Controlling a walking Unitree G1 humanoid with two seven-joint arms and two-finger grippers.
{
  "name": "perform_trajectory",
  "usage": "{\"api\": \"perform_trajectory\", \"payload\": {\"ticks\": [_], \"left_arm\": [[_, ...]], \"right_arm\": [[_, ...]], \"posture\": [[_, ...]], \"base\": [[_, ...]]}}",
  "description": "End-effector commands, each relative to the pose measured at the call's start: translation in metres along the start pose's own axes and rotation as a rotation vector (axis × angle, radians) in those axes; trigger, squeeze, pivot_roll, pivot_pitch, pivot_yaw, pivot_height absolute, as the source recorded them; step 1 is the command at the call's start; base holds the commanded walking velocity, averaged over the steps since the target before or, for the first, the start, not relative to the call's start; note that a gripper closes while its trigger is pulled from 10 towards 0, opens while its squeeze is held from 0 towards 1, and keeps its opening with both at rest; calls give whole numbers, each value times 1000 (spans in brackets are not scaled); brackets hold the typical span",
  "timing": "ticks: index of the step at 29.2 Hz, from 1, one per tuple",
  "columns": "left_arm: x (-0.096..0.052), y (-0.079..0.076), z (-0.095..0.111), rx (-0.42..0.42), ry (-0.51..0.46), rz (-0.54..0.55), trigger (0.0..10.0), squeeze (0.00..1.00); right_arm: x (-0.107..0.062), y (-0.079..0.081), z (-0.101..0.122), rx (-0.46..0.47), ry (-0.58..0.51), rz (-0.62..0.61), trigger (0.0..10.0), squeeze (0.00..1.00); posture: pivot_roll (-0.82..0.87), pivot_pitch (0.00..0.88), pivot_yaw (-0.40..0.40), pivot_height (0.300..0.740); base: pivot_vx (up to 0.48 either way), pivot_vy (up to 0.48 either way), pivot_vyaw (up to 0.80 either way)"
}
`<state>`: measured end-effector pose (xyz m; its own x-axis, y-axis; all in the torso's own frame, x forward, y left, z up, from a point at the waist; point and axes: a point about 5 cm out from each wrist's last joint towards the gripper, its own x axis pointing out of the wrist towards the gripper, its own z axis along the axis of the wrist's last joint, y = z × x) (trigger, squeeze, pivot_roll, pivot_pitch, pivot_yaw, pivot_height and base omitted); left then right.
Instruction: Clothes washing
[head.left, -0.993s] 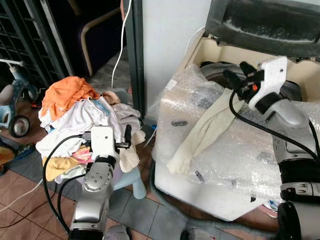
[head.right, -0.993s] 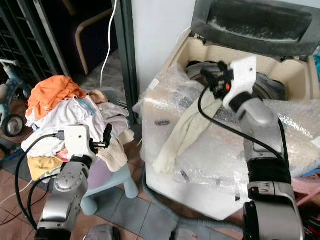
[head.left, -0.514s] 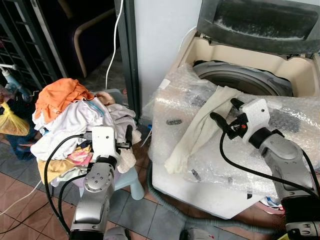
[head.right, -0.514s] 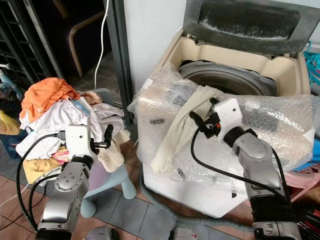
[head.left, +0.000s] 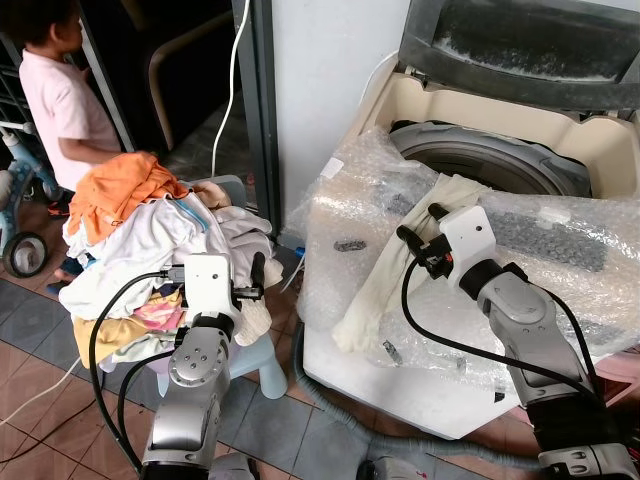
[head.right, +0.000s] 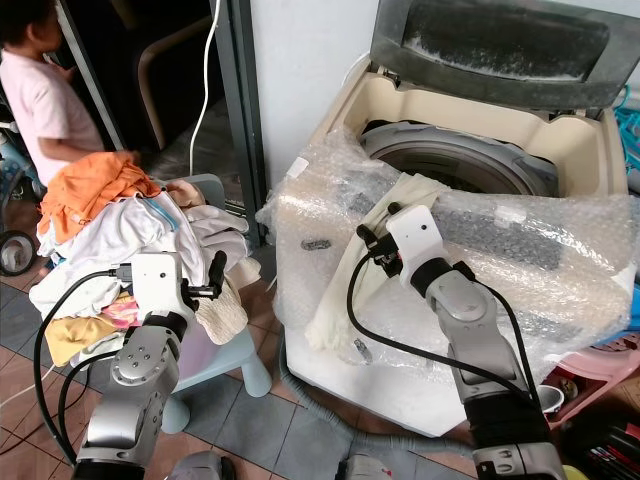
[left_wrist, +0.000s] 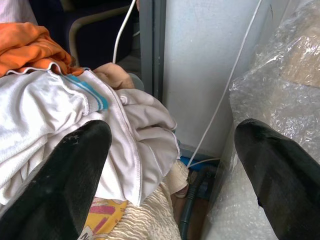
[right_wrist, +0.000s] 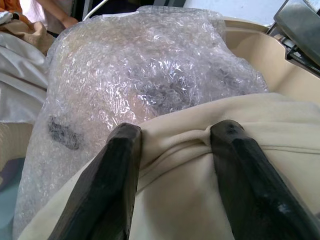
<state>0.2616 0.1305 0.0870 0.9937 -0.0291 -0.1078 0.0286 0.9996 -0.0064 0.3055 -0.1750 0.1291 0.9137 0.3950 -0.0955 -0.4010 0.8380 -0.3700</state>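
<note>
Right gripper (head.left: 415, 226) has come down from over the washing machine (head.left: 500, 120) opening a second ago, now low on the cream garment (head.left: 400, 262) draped over the bubble wrap (head.left: 560, 270) on the machine's front edge. A person (head.left: 60, 100) in a pink shirt has come into view far left, beside the laundry pile (head.left: 150, 235). Right fingers (right_wrist: 120, 195) spread, tips pressed into the cream cloth with a ridge of fabric bunched between them, not closed on it. Garment's top end lies at the drum rim, the rest hangs down the wrapped front face. Machine lid is up, drum (head.left: 490, 165) open. Left gripper (head.left: 250, 275) held near the pile, fingers (left_wrist: 65, 185) spread wide, holding nothing, white and orange clothes just ahead of them. Pile sits on a small pale blue stool (head.left: 262, 365): orange cloth (head.left: 125, 190) on top, white shirts below, yellow piece low down. White cable (head.left: 232, 80) hangs down along the dark door frame. Tile floor (head.left: 50, 400) below.
</note>
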Motion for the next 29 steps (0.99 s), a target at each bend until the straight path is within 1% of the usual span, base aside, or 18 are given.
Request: {"api": "perform_trajectory", "payload": {"ticks": [1, 3, 6, 11, 14, 15, 17, 21, 22, 23, 24, 25, 27, 29], "left_arm": [[0, -1, 2, 5, -1, -3, 10000, 0], [0, -2, 1, 3, 3, -5, 10000, 0], [0, -2, 1, 1, 4, -3, 10000, 0], [0, -2, 1, -1, 4, -5, 10000, 0], [2, -2, 3, 0, -4, -4, 10000, 0], [2, -2, 3, -1, -6, -1, 10000, 0], [2, -2, 3, -1, -7, 0, 10000, 0], [2, -2, 4, -2, -10, 3, 10000, 0], [2, -2, 4, -2, -10, 3, 10000, 0], [3, -2, 5, -2, -12, 4, 10000, 0], [2, -2, 5, -2, -13, 5, 10000, 0], [2, -1, 4, -3, -13, 8, 10000, 0], [3, -1, 4, -4, -13, 12, 10000, 0], [4, 0, 6, -6, -17, 16, 10000, 0]], "right_arm": [[-1, 6, -9, -15, 58, 18, 0, 0], [-2, 6, -15, -31, 105, -5, 0, 0], [-4, 5, -19, -37, 125, -21, 0, 0], [-2, 0, -17, -42, 120, -50, 0, 0], [6, -9, -5, -15, 73, -91, 0, 0], [9, -13, 1, -19, 48, -107, 0, 0], [11, -16, 5, -23, 31, -118, 0, 0], [20, -35, 25, -21, -37, -171, 0, 0], [20, -35, 25, -21, -37, -171, 0, 0], [23, -42, 31, -16, -55, -187, 0, 0], [28, -53, 43, -21, -87, -206, 0, 0], [33, -67, 58, -17, -124, -226, 0, 0], [39, -87, 82, -19, -175, -252, 0, 0], [44, -104, 99, -36, -201, -290, 0, 0]], "posture": [[11, 0, -33, 740], [9, 0, -33, 740], [5, 0, -34, 740], [7, 0, -36, 740], [8, 0, -39, 740], [10, 0, -39, 740], [10, 0, -39, 740], [24, 0, -42, 740], [24, 0, -42, 740], [22, 0, -44, 740], [22, 0, -45, 740], [23, 0, -51, 740], [22, 0, -56, 740], [18, 0, -52, 740]], "base": [[0, 0, 0], [0, 0, 0], [0, 0, 0], [0, 0, 0], [0, 0, 0], [0, 0, 0], [0, 0, 0], [0, 0, 0], [0, 0, 0], [0, 0, 0], [0, 0, 0], [0, 0, 0], [0, 0, 0], [0, 0, 0]]}}
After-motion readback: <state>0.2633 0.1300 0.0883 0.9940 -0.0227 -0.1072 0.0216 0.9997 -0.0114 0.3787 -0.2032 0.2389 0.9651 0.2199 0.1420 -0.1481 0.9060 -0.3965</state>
